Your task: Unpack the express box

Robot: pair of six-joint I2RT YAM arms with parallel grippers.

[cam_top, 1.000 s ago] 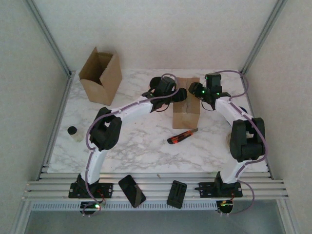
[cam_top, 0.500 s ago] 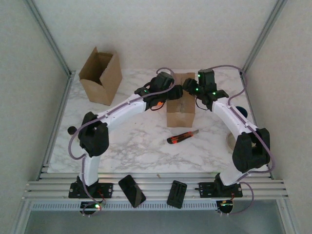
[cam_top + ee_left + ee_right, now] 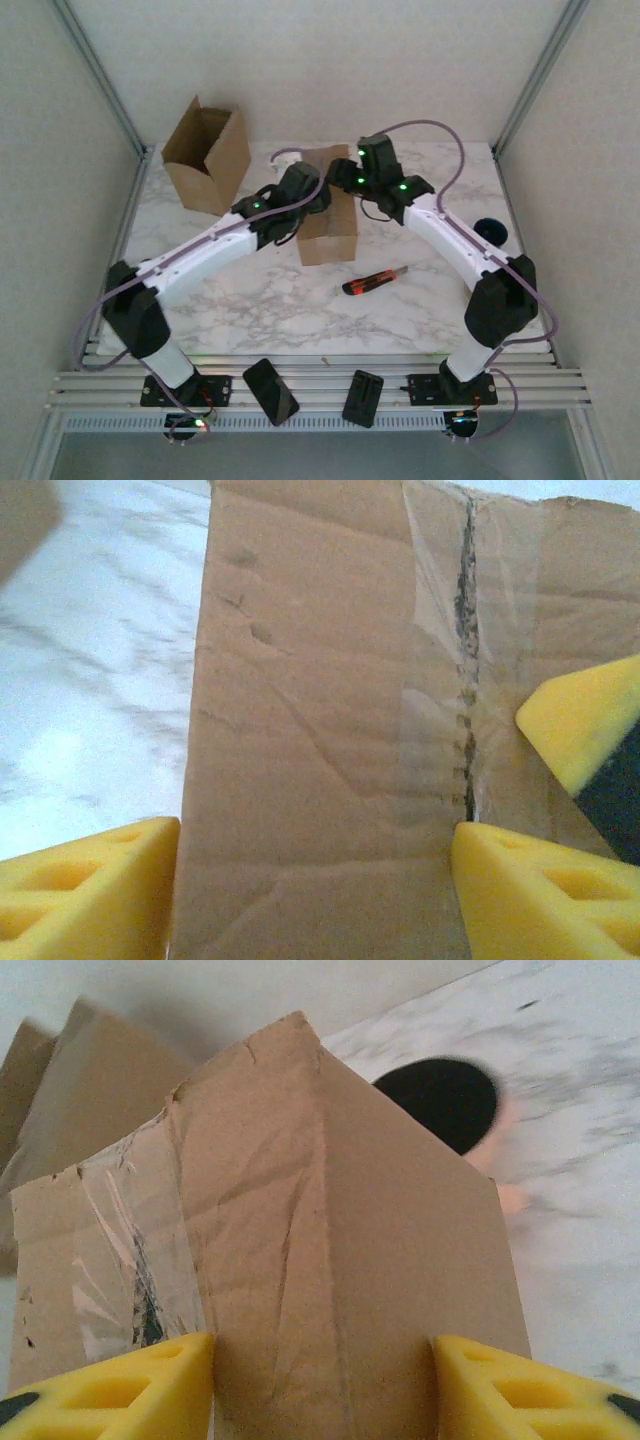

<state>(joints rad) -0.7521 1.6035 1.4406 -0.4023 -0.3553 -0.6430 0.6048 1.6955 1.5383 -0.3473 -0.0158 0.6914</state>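
The express box (image 3: 328,232) is a brown cardboard carton with clear tape over its top seam (image 3: 465,680), held tilted left of the table's centre. My left gripper (image 3: 313,200) comes in from the left. Its yellow fingers (image 3: 90,890) press the carton's left edge and the taped seam, but it is part open, not yet shut on the box (image 3: 320,680). My right gripper (image 3: 352,185) comes in from the right and is shut across a corner of the same box (image 3: 330,1220), a yellow finger (image 3: 120,1385) on each side. One right finger (image 3: 585,720) shows in the left wrist view.
An open brown carton (image 3: 206,155) stands at the back left. An orange utility knife (image 3: 375,283) lies in front of the box. A dark round object (image 3: 492,230) sits at the right edge. Two black items (image 3: 270,390) (image 3: 362,398) rest on the front rail.
Both arms have carried the box up and to the left, and it is now held tilted in the air. The left arm has stretched out low, covering the small bottle at the left.
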